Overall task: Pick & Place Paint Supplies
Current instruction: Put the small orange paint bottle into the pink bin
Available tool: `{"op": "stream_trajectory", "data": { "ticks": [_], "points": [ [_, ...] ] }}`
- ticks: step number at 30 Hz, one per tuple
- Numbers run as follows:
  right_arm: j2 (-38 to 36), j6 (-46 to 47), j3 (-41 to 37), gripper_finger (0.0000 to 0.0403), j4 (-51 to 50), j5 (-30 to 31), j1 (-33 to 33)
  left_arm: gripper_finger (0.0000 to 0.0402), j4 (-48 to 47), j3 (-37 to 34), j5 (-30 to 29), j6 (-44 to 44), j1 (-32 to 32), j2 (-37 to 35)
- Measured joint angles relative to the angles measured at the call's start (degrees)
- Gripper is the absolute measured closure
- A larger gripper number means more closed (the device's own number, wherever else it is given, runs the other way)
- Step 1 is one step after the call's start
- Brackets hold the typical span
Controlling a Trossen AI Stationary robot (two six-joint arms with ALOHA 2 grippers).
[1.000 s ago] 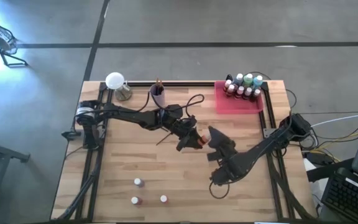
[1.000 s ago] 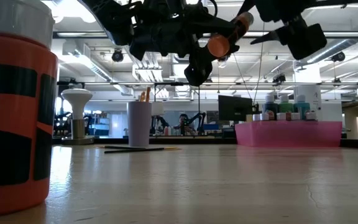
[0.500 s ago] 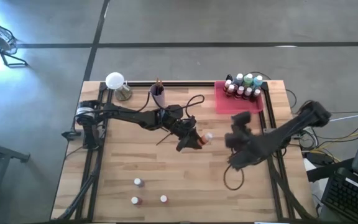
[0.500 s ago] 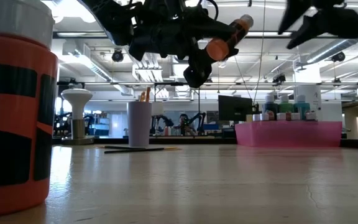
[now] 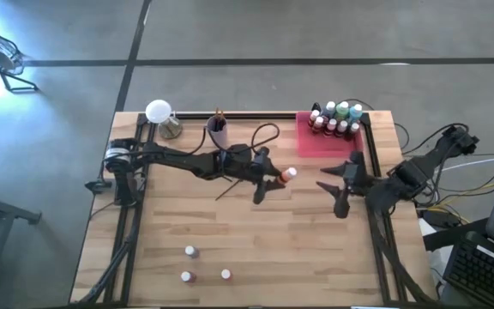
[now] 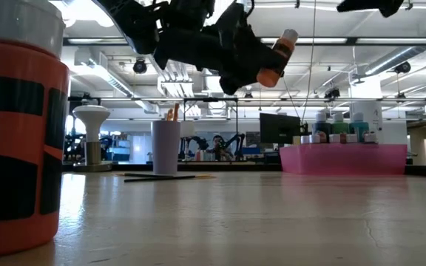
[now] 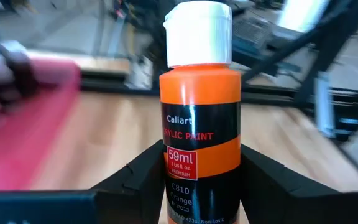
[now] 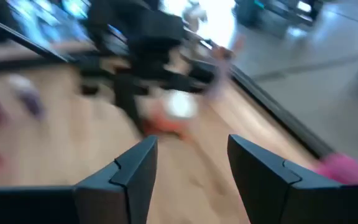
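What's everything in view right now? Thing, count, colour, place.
orange paint bottle: one, orange with white cap, held above mid-table in the left gripper
paint bottles in tray: a cluster, exact count unclear, mixed colours with white caps
pink tray: one, far right corner of the table
loose paint bottles: three, white-capped, near edge, left of centre
lilac cup: one, far edge, with brush handles standing in it
brush: thin, dark, lying on the table near the cup
white lamp: one, far left corner
left gripper: shut on the orange bottle
right gripper: empty, open, at the right side
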Motion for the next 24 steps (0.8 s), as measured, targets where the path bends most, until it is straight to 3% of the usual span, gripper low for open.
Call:
{"op": "stream_trajectory", "data": {
  "ticks": [7,13,16,24],
  "points": [
    [-9.0,-13.8,-15.6,0.0218,33.4,-2.0,0.0,0.0225,8.4,0.0,-7.2,6.8,-0.1,0.0],
    [-9.2,-27.2,-25.0,0.0207,60.3,-2.0,-0.8,0.0225,16.2,0.0,-7.7,10.3,-0.7,0.0],
    [-8.4,-30.9,-26.7,0.0202,65.8,-1.9,-1.5,0.0225,17.3,0.4,-7.7,10.4,-0.7,0.0],
    [-5.6,-34.2,-25.1,0.0177,66.4,-1.7,-2.9,0.0225,17.4,1.3,-7.4,11.8,-1.3,0.0]
  ]
}}
